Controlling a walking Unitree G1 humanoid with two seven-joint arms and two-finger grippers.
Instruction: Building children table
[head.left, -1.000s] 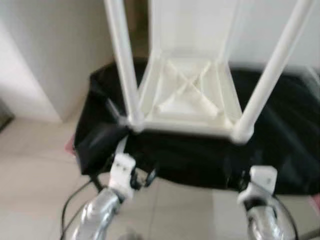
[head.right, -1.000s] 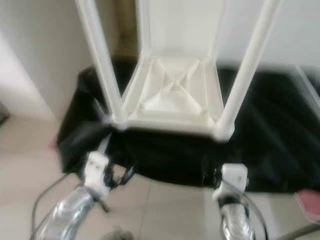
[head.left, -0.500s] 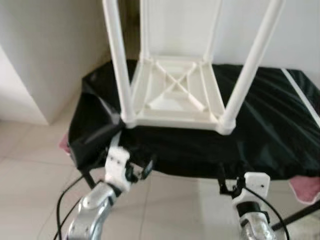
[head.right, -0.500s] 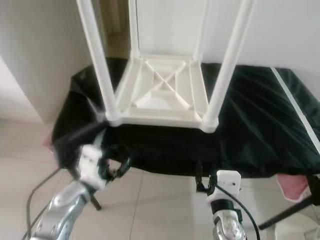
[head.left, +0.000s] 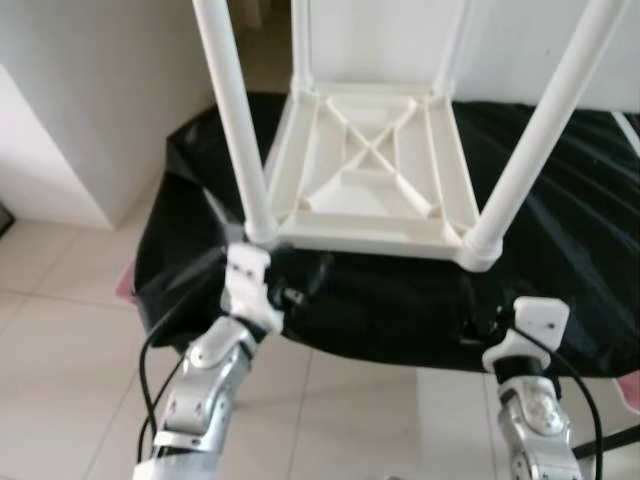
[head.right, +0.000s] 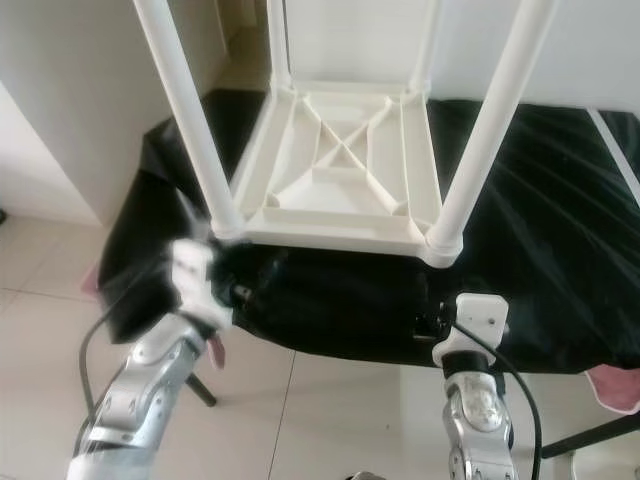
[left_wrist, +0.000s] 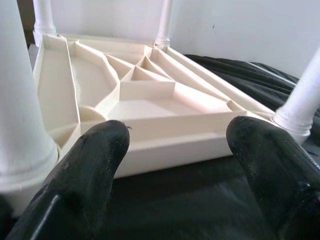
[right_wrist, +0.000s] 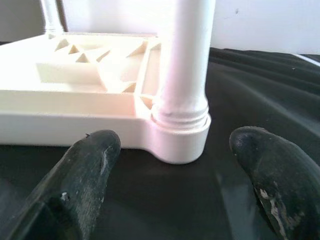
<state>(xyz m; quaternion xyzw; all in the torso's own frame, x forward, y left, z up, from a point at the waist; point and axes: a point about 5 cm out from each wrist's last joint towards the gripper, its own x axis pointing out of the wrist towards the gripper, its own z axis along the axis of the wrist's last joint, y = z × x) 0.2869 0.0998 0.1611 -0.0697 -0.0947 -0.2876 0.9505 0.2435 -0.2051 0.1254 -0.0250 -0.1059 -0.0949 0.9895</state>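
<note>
Both hands, left hand (left_wrist: 175, 165) and right hand (right_wrist: 170, 160), gape before the upturned white table (head.left: 370, 180).

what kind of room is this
Probably a room in a home used as a makeshift work spot: pale floor tiles, plain white walls, and a surface draped in black cloth carrying an upside-down white children's table, legs up.
</note>
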